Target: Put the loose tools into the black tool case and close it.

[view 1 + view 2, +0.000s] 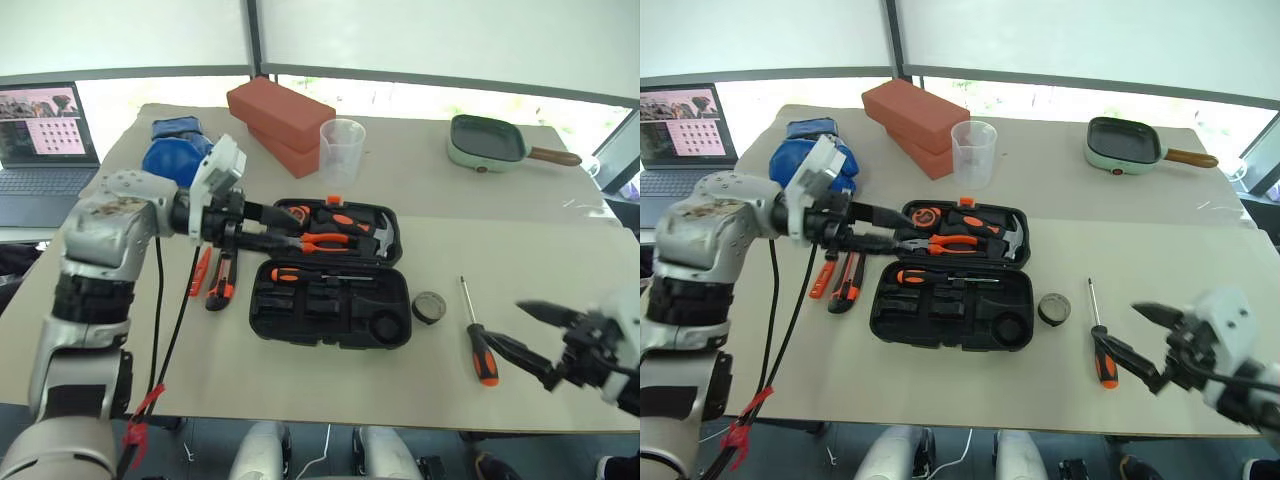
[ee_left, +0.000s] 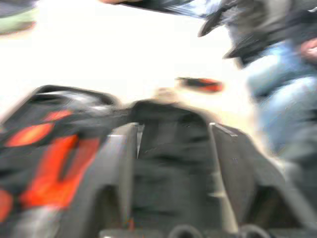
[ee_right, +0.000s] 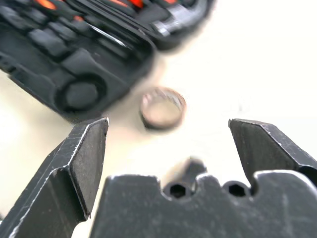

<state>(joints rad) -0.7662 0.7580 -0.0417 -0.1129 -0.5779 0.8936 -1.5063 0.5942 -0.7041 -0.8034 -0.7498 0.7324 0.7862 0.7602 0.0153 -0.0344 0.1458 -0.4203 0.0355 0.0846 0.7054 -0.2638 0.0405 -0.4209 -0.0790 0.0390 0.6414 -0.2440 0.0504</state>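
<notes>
Tools are seen on both arms: the right tool (image 1: 535, 340) is spread wide and empty near a loose screwdriver (image 1: 478, 338) and tape roll (image 1: 429, 307), while the left tool (image 1: 285, 228) is parted, empty, over the black tool case (image 1: 330, 275). The case lies open mid-table (image 1: 300, 385); a utility knife (image 1: 221, 282) lies left of it.

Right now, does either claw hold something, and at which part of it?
Nothing is held. The right claw stands open above the table near the tape roll. The left claw is over the open black tool case, with nothing between its fingers.
</notes>
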